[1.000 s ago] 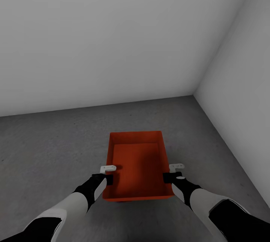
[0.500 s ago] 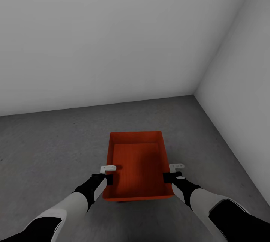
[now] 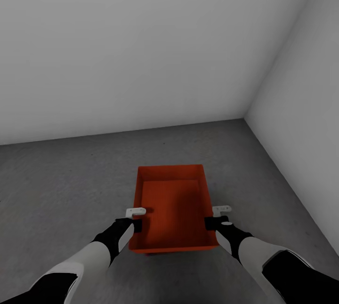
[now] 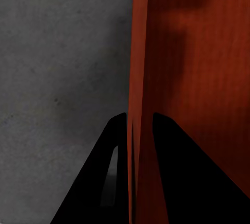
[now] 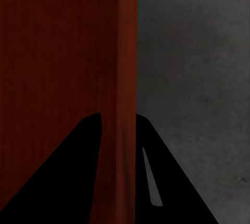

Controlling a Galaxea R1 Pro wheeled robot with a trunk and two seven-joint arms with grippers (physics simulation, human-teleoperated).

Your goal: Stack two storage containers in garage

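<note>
Nothing moved, left gripper and right gripper each clamping storage container walls.

One orange-red bin is held at 6 o'clock above the one grey floor. Two arms reach in, at 7 and 5 o'clock, so two grippers: the left gripper and the right gripper. Two pale walls meet in one corner at about 2 o'clock.
</note>
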